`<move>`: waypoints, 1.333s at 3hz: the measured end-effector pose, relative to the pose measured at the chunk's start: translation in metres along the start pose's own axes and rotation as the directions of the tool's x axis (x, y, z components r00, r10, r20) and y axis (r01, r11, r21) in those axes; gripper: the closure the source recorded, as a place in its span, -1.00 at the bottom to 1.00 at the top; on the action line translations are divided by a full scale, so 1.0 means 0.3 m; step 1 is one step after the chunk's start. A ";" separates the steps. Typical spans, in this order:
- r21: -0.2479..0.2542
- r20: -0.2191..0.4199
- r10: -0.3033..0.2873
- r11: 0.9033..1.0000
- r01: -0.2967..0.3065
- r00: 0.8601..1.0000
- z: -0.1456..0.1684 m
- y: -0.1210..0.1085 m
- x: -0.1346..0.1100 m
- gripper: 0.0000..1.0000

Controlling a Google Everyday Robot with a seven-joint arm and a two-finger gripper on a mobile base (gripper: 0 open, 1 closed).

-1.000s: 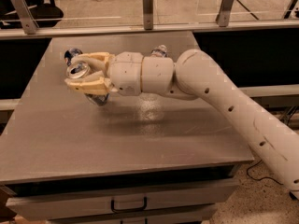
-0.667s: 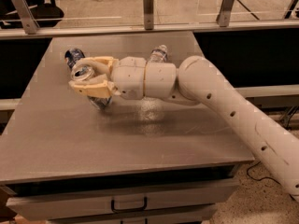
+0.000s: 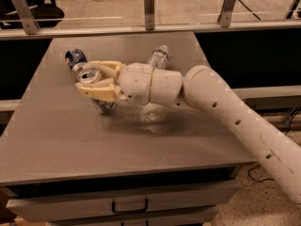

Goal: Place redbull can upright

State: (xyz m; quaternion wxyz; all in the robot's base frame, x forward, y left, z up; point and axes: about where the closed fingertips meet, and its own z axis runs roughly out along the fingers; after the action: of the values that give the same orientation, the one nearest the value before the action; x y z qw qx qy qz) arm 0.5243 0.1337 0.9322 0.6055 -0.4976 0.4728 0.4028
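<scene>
We see a big grey table [image 3: 56,145]. A white arm [image 3: 235,121] comes in from 4 o'clock. Its tool [image 3: 88,77] is opening around the redbull can [image 3: 104,106], near 10 o'clock on the table, almost upright. A clear bottle [image 3: 160,56] is at 12 o'clock and a blue can [image 3: 74,58] at 11.

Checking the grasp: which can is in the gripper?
The redbull can, its silver top showing between the gripper's fingers, now being released. The dark-blue can is behind, outside the fingers.

redbull can [image 3: 104,106] midsection behind gripper [image 3: 87,78] fingers [image 3: 97,91]
</scene>
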 end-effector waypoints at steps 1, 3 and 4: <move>0.013 -0.007 0.012 1.000 -0.012 1.000 -0.012 -0.012 0.010 -0.31; 0.016 -0.014 0.019 1.000 -0.019 1.000 -0.010 -0.033 0.021 -1.00; 0.032 -0.017 0.002 0.999 -0.001 1.000 -0.029 -0.046 0.004 -1.00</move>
State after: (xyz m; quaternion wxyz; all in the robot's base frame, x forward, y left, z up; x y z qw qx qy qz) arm 0.5365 0.1227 0.9334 0.6091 -0.4908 0.4848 0.3913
